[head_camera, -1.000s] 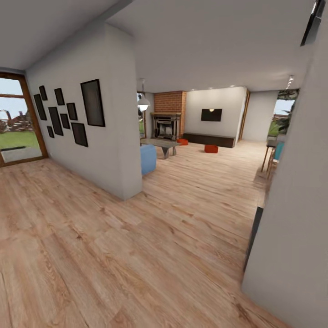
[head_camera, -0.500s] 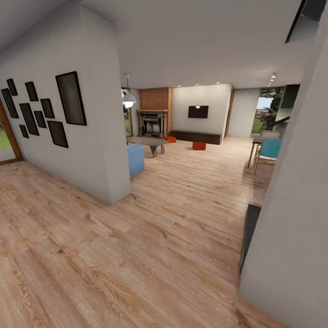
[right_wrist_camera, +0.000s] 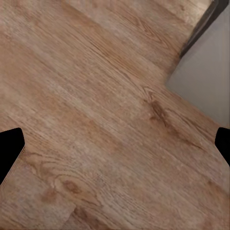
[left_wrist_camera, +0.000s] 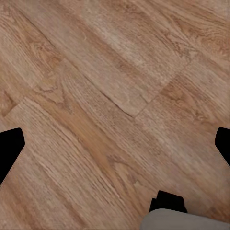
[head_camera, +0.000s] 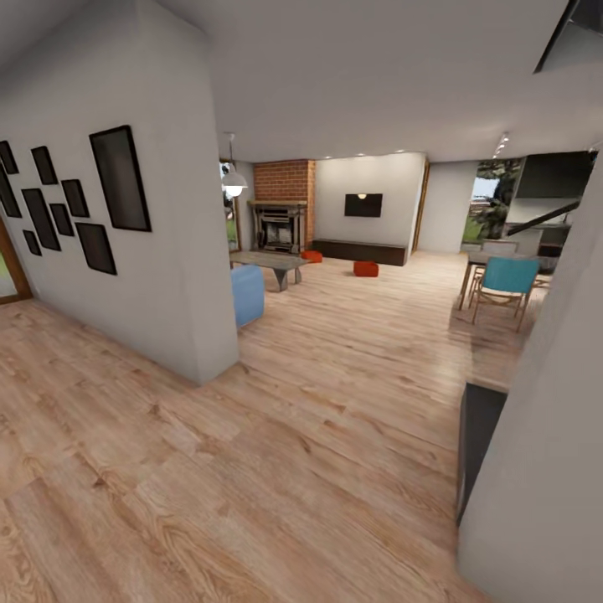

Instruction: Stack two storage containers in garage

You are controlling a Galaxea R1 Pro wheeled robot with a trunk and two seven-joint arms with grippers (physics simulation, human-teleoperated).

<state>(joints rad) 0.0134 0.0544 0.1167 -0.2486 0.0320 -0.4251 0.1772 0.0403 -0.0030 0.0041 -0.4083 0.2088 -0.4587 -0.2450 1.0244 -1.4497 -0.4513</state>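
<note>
Two orange-red storage containers stand on the wood floor at the far end of the living room: one point(head_camera: 312, 256) in front of the brick fireplace point(head_camera: 283, 219), the other point(head_camera: 365, 268) before the long dark cabinet point(head_camera: 365, 250). Both are far from me and small in the head view. My left gripper point(left_wrist_camera: 116, 146) hangs open over bare planks, its dark fingertips point(left_wrist_camera: 9, 148) wide apart. My right gripper point(right_wrist_camera: 116, 143) is also open and empty above the planks, near a grey wall corner point(right_wrist_camera: 206, 72). The garage is out of view.
A white partition wall point(head_camera: 176, 251) with black picture frames juts in at the left. A wall corner point(head_camera: 544, 402) stands close on the right. A blue sofa point(head_camera: 248, 294), a low table point(head_camera: 272, 263) and a turquoise chair point(head_camera: 505, 280) flank the wide plank passage between them.
The whole picture has shifted: the camera has turned and moved forward, so the left doorway slid out and the dining chair came in. The containers have not moved.
</note>
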